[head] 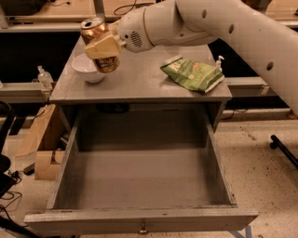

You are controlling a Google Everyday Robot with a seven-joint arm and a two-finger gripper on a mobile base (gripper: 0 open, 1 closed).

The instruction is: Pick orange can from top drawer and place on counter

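Note:
The orange can, orange-tan with a silver top, is held tilted in my gripper, whose tan fingers are shut around its side. It hangs above the left part of the grey counter, just right of a white bowl. The top drawer is pulled fully open below the counter and holds nothing; its small metal knob shows at the front panel's bottom edge. My white arm reaches in from the upper right.
A green snack bag lies on the right part of the counter. A small pump bottle stands behind it. Cardboard boxes sit on the floor at the left. Wooden benches run along the back.

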